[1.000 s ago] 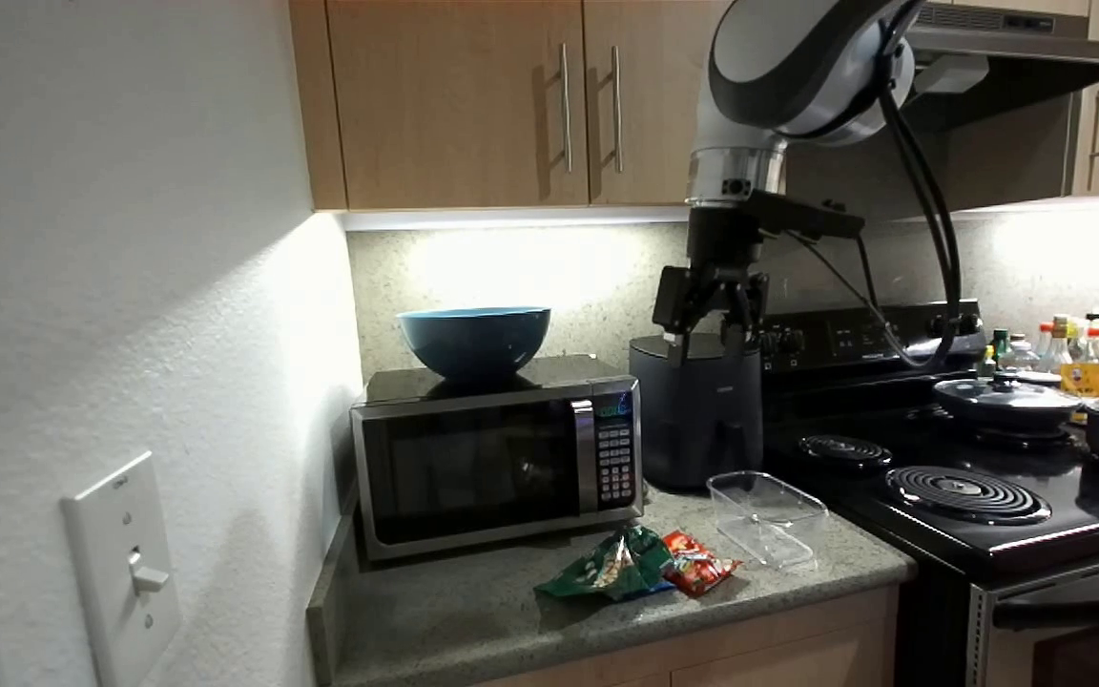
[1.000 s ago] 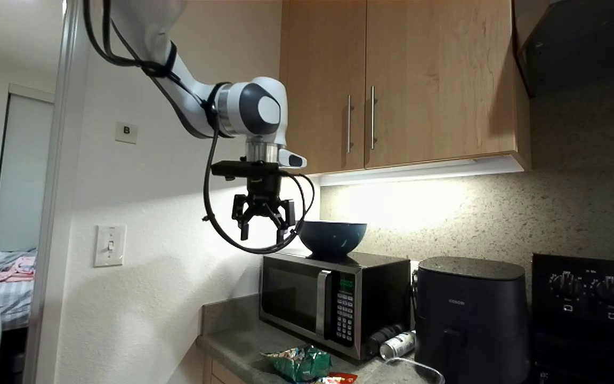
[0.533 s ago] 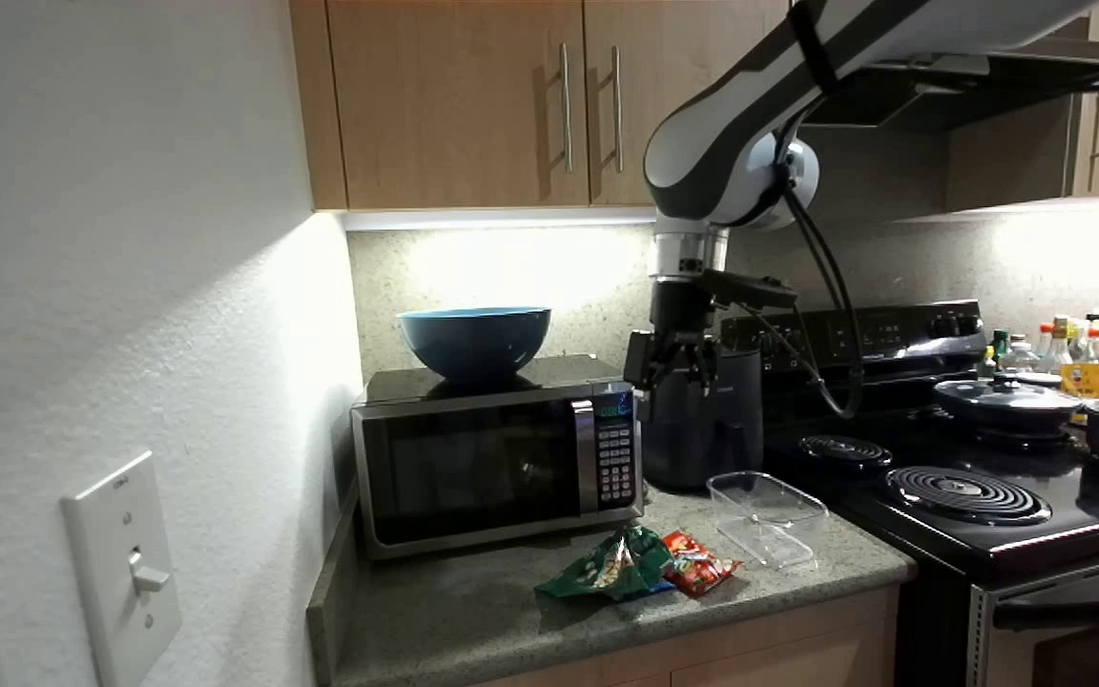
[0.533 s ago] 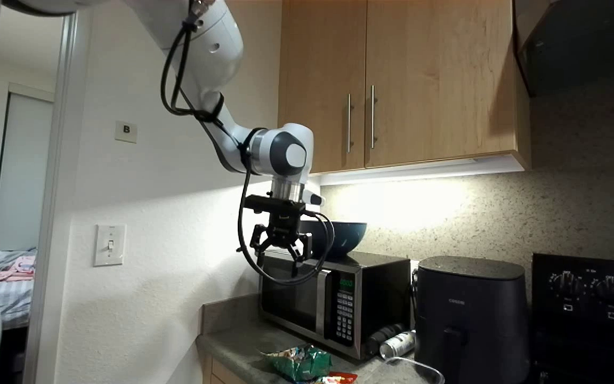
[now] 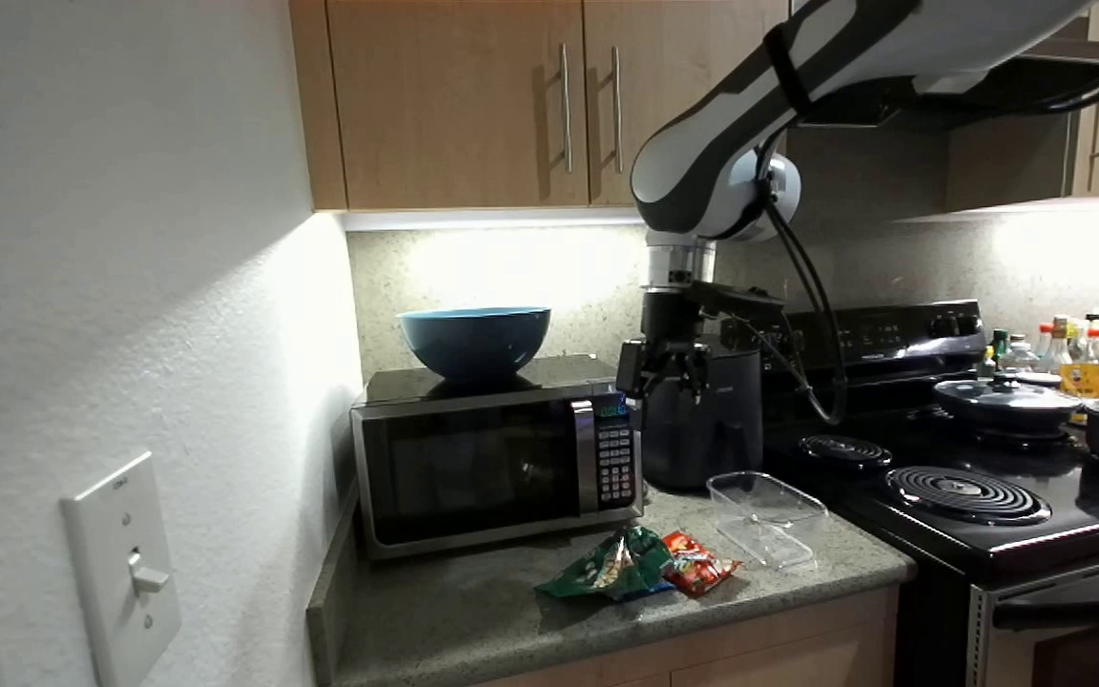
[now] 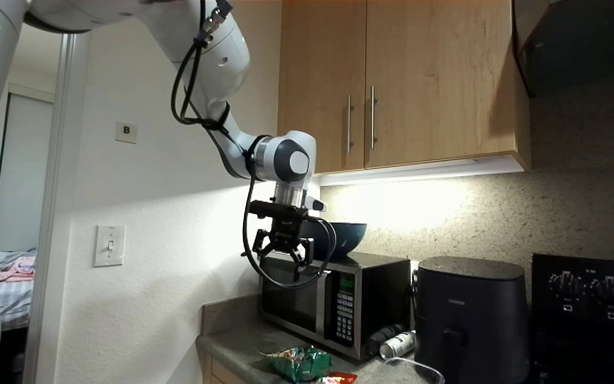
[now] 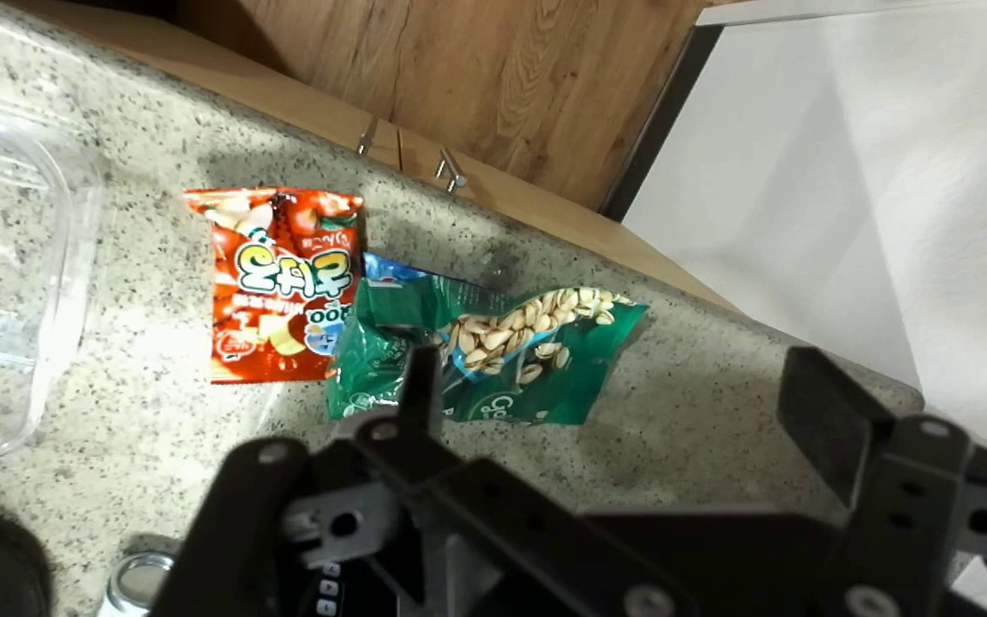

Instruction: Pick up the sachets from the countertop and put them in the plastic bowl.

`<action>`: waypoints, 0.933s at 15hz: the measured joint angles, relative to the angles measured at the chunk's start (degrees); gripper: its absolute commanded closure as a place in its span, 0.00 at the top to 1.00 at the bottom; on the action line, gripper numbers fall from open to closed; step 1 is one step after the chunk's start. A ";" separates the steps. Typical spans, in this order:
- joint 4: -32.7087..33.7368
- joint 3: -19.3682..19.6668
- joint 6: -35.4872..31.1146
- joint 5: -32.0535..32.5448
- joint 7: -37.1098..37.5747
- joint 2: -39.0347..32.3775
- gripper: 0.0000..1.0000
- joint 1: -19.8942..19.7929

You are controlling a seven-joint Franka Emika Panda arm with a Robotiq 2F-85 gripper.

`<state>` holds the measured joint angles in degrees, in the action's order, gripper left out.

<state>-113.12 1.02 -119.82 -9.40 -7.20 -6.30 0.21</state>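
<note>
Spread wide and empty, the gripper (image 7: 622, 400) hangs high over the countertop (image 5: 454, 615), with the green packet (image 7: 493, 351) well below, left of the red packet (image 5: 697, 565) in both exterior views, its long axis roughly along the fingers' (image 7: 828, 420) spread.

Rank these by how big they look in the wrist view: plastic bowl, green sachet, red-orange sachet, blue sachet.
1. Plastic bowl, even though the picture edge cuts it off
2. Green sachet, slightly hidden
3. Red-orange sachet
4. Blue sachet, only a sliver showing
</note>
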 measured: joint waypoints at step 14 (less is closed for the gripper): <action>24.06 -1.69 10.14 9.92 -0.01 -26.39 1.00 1.30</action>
<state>-89.06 -0.67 -109.68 0.52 -7.21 -32.68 1.51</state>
